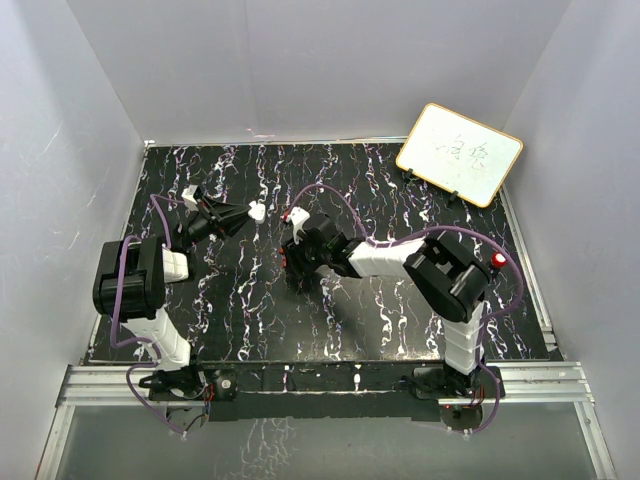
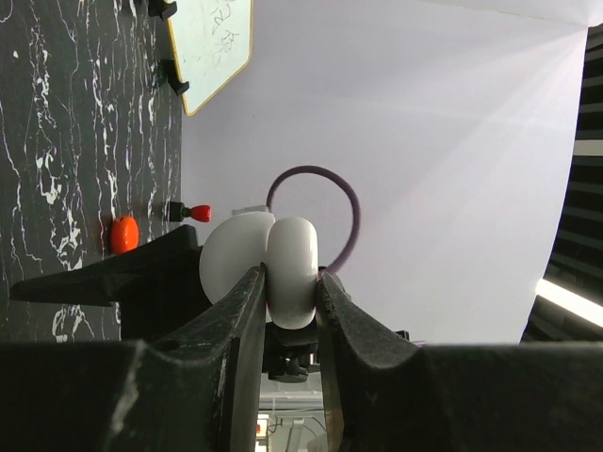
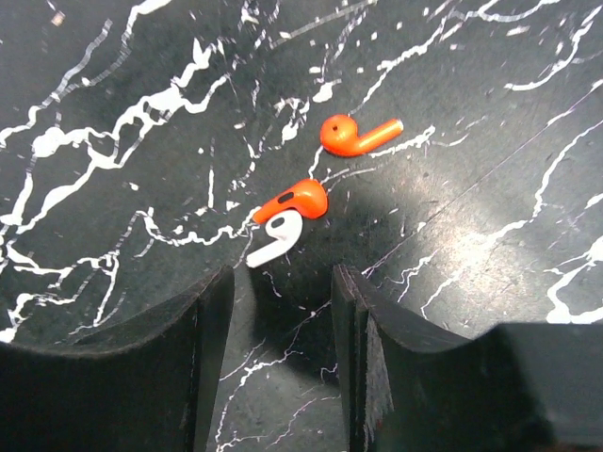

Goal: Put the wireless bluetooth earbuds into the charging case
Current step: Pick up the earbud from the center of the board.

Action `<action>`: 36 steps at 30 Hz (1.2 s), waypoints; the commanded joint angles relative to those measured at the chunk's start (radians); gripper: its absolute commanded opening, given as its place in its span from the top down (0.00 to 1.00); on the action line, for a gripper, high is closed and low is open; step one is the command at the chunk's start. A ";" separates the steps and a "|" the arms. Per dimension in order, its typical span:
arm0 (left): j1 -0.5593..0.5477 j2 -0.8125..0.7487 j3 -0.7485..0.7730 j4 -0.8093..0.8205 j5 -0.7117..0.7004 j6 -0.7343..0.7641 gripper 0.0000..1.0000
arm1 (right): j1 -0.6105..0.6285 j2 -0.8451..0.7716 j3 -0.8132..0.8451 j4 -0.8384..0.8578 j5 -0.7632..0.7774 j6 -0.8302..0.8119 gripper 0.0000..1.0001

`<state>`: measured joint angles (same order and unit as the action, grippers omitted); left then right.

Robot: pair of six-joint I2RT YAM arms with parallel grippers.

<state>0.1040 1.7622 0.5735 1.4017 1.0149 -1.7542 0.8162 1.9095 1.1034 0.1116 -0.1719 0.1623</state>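
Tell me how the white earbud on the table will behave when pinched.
The white earbud looks small, smooth and rounded, so it is probably light, stiff and slippery in a pinch. It lies against a red earbud, so nudging it probably shifts that one too.

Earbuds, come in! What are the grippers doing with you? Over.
Left gripper shut on charging case. Right gripper open over two orange earbuds and white earbud, loose on table. Nothing blocking them.

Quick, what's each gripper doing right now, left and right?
Left gripper: jaws closed on the white charging case.
Right gripper: jaws open, holding nothing, the white earbud just ahead on the table.
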 commanded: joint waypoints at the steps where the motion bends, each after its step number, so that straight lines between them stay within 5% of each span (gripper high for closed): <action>1: 0.008 -0.064 0.002 0.097 0.022 -0.002 1.00 | 0.002 0.027 0.039 0.061 -0.006 -0.016 0.56; 36: 0.018 -0.057 -0.002 0.102 0.027 -0.005 1.00 | 0.002 0.094 0.074 0.088 -0.011 -0.025 0.68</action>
<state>0.1158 1.7573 0.5735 1.4017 1.0191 -1.7538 0.8162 1.9877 1.1427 0.1684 -0.1833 0.1551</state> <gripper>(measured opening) 0.231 0.326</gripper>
